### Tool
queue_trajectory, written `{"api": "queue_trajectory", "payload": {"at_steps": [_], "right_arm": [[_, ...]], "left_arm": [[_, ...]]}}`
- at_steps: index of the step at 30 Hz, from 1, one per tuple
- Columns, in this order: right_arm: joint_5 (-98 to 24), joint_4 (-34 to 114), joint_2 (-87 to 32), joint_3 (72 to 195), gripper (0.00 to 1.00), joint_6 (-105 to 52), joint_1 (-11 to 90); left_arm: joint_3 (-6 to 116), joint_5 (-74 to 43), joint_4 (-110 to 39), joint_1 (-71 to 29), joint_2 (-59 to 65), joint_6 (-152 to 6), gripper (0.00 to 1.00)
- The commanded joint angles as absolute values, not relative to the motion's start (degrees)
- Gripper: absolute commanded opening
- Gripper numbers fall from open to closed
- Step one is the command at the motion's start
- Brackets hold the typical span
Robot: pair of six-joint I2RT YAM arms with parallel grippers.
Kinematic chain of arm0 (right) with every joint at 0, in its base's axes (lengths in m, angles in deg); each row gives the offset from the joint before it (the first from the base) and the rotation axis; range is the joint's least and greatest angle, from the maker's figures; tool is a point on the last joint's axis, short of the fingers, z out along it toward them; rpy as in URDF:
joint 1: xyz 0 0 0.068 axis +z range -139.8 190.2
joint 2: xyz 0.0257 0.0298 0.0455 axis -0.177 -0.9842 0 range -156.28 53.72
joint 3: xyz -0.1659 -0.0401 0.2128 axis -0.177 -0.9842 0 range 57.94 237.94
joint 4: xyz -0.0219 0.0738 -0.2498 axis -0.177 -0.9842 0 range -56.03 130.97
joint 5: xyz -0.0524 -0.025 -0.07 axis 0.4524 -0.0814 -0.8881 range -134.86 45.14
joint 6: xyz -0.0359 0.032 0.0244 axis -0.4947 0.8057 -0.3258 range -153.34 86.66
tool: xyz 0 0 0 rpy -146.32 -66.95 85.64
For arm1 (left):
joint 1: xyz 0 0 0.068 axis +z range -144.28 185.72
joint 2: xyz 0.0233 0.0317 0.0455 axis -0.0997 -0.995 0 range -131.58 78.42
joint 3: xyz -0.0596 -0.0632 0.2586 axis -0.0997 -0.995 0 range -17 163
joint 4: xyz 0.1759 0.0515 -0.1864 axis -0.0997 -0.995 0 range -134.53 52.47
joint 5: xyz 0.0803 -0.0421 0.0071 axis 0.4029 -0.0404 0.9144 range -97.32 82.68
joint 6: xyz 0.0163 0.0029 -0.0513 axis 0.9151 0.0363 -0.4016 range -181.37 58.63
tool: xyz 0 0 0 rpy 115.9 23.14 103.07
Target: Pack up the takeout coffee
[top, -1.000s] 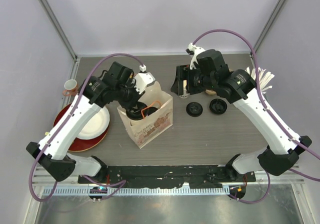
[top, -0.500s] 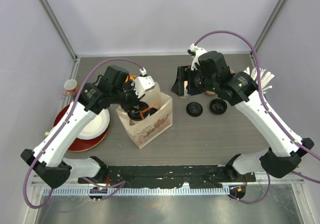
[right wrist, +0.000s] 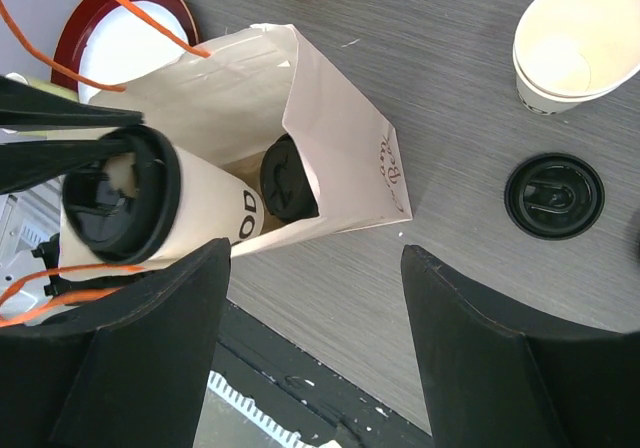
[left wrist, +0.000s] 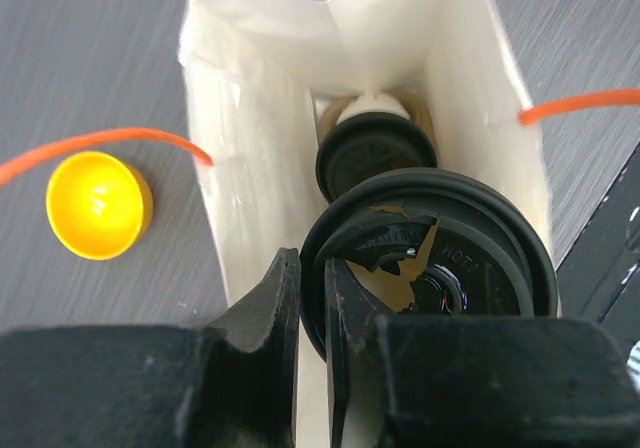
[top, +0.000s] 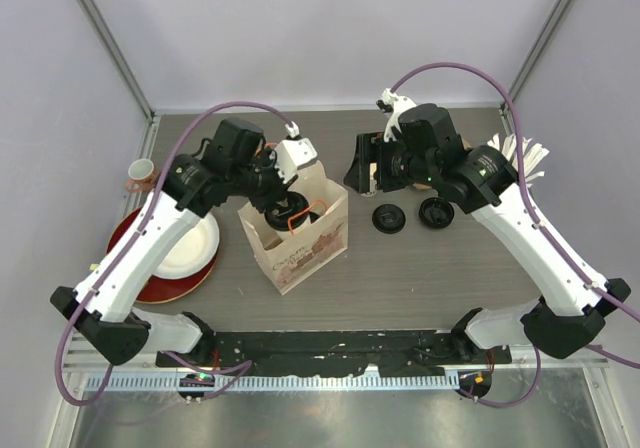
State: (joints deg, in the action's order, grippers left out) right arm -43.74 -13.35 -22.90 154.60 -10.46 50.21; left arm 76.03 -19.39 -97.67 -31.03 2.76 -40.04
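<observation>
Gripping a small white paper cup by the rim of its round black plastic lid, the left tool has its two fingers closed narrowly on that rim. It holds the cup tilted in the mouth of an open cream paper bag with orange string handles. The cup's lower end is inside the bag. The bag stands upright near the middle of the grey worktop, a little toward the left edge.

A second white paper cup with a black lid sits upright deep in the bag, beyond the held one in the left wrist view.

The right tool hangs above the worktop just to the right of the bag, its fingers spread wide and holding nothing.

Two loose black plastic lids lie flat side by side right of centre, near the right arm. A stack of empty white paper cups stands upright just beyond them toward the far edge. A small round yellow cap lies near the bag on its far side.

By the left edge, a white plate rests on a larger dark red plate. A small pinkish ceramic cup stands beyond them.
</observation>
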Motion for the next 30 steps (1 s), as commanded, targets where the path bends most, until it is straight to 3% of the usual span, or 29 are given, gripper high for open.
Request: {"api": "queue_trajectory", "payload": {"at_steps": [1,30], "right_arm": [[-44.60,-11.06,-20.20,154.71,0.74,-10.31,50.45],[-46.62,-10.79,-20.11,154.97,0.75,-10.48,50.36]], "left_arm": [[70.54,-16.55,-93.78,-30.67,2.21,-36.85,0.02],[49.89,-24.36,-89.38,-28.99,11.18,-20.94,0.00]]}}
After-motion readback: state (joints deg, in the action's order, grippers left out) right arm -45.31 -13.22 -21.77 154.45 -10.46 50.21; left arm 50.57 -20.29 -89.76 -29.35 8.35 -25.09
